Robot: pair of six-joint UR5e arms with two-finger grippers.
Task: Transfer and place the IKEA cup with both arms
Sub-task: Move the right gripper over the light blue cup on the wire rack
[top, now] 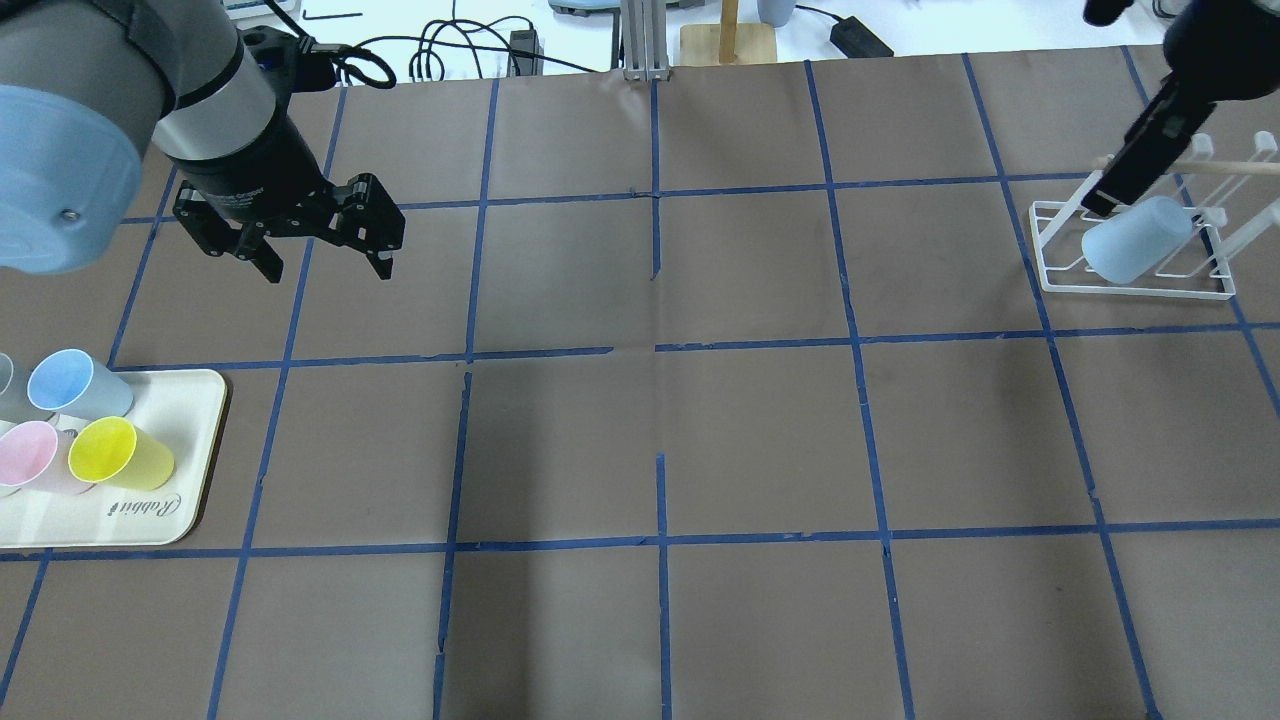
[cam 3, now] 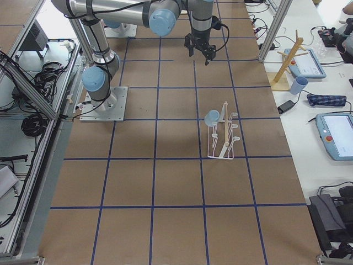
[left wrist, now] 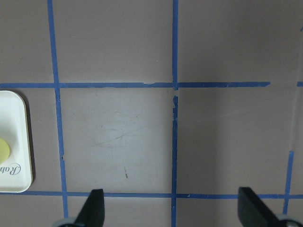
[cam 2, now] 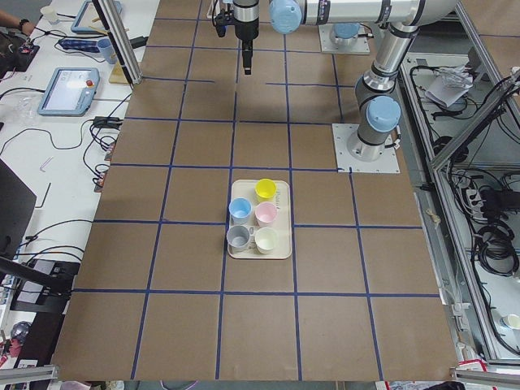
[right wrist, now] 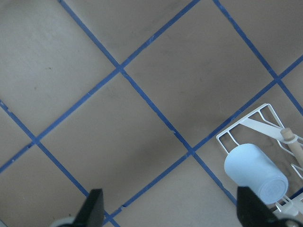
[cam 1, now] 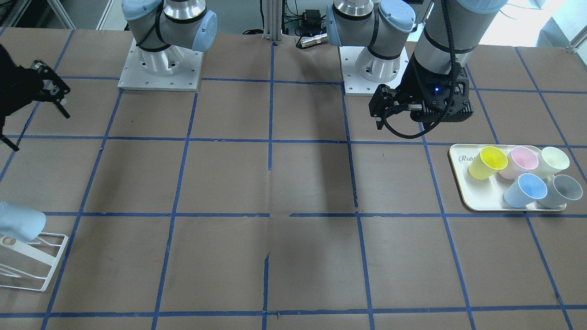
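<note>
Cup: pale sky-blue tapered plastic tumbler [top: 1135,238], hung aslant on a peg of the white wire drying rack [top: 1140,287], base outward.
Right pincer [right wrist: 171,209]: fingers spread wide, empty, above the rack and clear of the cup.
Left pincer [top: 328,270]: fingers apart, empty, far across the table from the rack.
Handling: probably light, stiff and smooth, so slippery; thin wall likely to flex if squeezed hard.
Hold: best across the tapered wall near mid-height, with a gentle squeeze.
Stage: right pincer coming down to pick the cup off the rack.
</note>
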